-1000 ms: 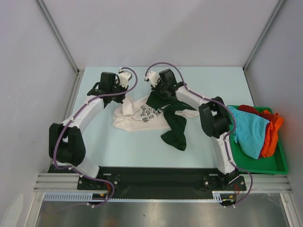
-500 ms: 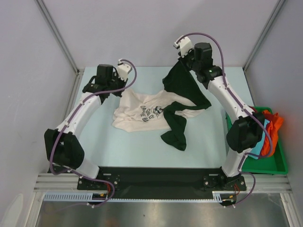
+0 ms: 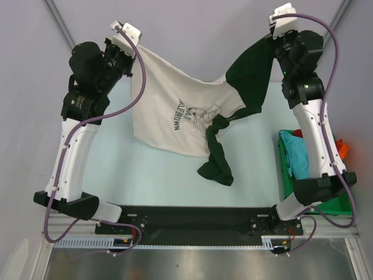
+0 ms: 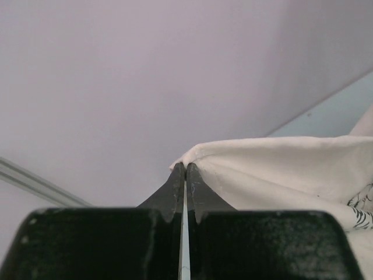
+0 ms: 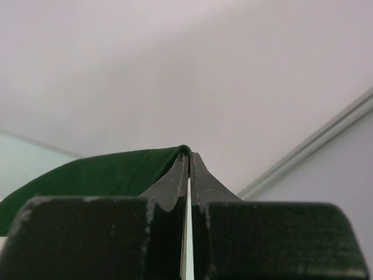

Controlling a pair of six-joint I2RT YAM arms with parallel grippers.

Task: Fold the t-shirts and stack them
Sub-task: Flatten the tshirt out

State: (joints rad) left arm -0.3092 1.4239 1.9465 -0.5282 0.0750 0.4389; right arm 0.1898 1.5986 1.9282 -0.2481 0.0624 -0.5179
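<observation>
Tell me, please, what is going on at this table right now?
Two robot arms hold one shirt above the pale table. The left gripper is shut on a corner of the cream-white cloth t-shirt with dark chest print; the right gripper is shut on one of its dark green sleeves. The other sleeve hangs loose, its lower end down at the table. Nothing is folded yet.

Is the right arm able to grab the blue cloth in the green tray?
Probably not yet: the right gripper is shut on a dark green sleeve of the cream-white t-shirt, held high. The blue cloth lies in the green tray by its base.
</observation>
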